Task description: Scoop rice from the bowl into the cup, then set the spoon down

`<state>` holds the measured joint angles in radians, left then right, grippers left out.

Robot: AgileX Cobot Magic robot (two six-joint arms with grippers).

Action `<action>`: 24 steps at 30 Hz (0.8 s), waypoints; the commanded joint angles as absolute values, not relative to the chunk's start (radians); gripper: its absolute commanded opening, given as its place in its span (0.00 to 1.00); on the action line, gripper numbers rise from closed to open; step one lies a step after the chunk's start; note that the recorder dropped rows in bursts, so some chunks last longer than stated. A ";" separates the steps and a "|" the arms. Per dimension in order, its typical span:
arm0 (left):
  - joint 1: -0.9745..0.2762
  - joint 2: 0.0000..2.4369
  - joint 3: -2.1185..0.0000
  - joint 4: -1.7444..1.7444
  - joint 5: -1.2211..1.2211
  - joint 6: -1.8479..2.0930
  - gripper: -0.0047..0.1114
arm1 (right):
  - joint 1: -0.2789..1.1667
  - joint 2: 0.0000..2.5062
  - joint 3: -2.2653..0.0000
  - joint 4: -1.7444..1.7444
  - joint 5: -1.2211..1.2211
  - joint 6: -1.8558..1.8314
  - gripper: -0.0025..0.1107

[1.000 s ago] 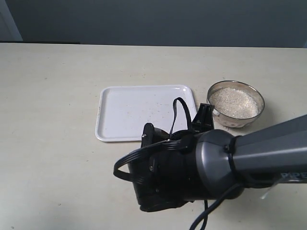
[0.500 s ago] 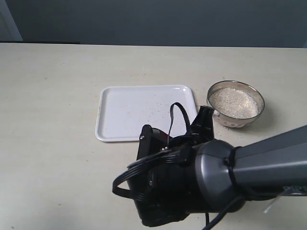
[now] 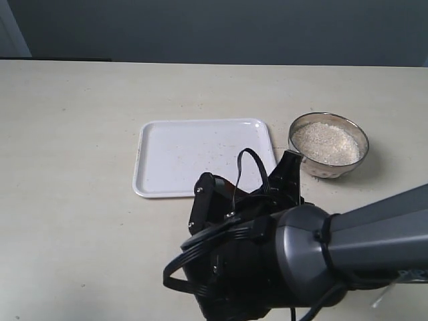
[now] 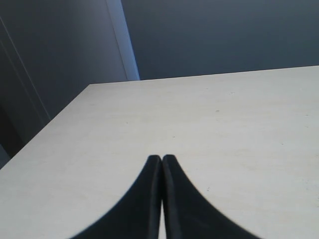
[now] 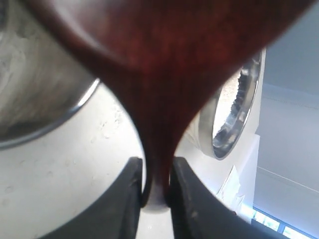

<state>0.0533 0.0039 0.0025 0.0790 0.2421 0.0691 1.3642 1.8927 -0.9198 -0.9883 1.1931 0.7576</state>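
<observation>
- Cream tabletop (image 3: 67,134) fills most of the exterior view, with a dark blue-grey wall (image 3: 234,30) behind its far edge.
- The right arm (image 3: 321,254), dark grey with looped black cables, bulks large in the near foreground and hides the table beneath it.
- A white rectangular tray (image 3: 194,157) lies flat near the middle of the table. Its near right corner is covered by the arm.
- The bowl (image 3: 348,167) stands just to the right of the tray, apart from it, and the rice (image 3: 326,142) forms a pale heap inside.
- The cup (image 5: 40,74) shows only in the right wrist view, as a shiny rounded metal side close to the camera. It is hidden behind the arm in the exterior view.
- The spoon (image 5: 164,59) is held by the right gripper (image 5: 156,164). Its two black fingers pinch the thin handle, and the reddish-brown oval bowl of the spoon fills the view between the cup and the bowl's rim.
- The left gripper (image 4: 162,158) has its fingers pressed together with nothing between them, above bare table near a corner.
</observation>
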 commanded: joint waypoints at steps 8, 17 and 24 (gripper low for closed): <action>0.046 0.000 0.000 0.081 0.239 0.064 0.04 | 1.385 1.895 -0.887 -1.048 1.185 0.873 0.02; 0.046 0.000 0.000 0.081 0.239 0.064 0.04 | 1.396 1.895 -0.852 -1.099 1.162 0.917 0.02; 0.046 0.000 0.000 0.081 0.239 0.064 0.04 | 1.396 1.895 -0.849 -1.097 1.166 0.921 0.02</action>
